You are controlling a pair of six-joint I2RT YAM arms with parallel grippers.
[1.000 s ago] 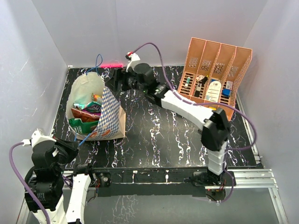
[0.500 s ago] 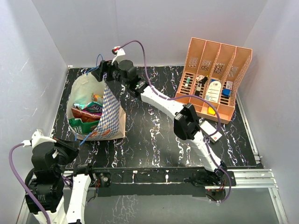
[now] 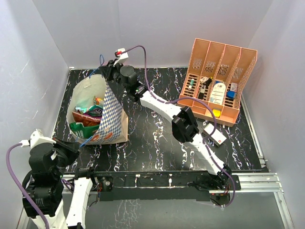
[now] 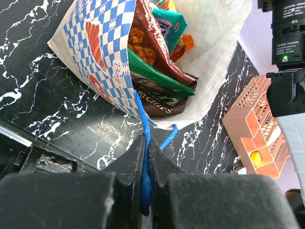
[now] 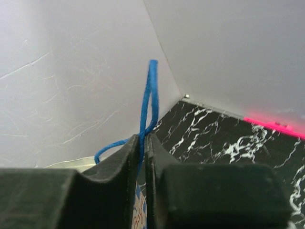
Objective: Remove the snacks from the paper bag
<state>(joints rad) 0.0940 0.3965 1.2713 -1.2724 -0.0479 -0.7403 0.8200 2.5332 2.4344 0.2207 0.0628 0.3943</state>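
Since a moment ago our right arm has stretched far across the bench [image 3: 157, 138] to the back of the paper bag [image 3: 113, 114]. Our right fingers [image 5: 144, 139], which were wide apart, have come together on a blue cord. The snacks [image 4: 155, 57] are all inside the bag, packed close: a red-brown chip bag, a teal packet, a green one and a dark brown one at the mouth. We see none lying out on the bench yet. The bag sits at the left side of the bench with its mouth open, so we can look in from above. Our right fingers pinch the far handle [image 5: 150, 90], which stands up thin and straight between them. Our left fingers [image 4: 147, 143] are pressed together on the near handle [image 4: 143, 112], down by the front edge. We think each side is held like this so the mouth stays wide and the bag cannot slide or flop. It may also let us lift and tip it so the packets slip out. Well apart on the right stand the orange rack [image 3: 219, 76] and a small white-and-red box [image 3: 214, 136], which are not part of this job.
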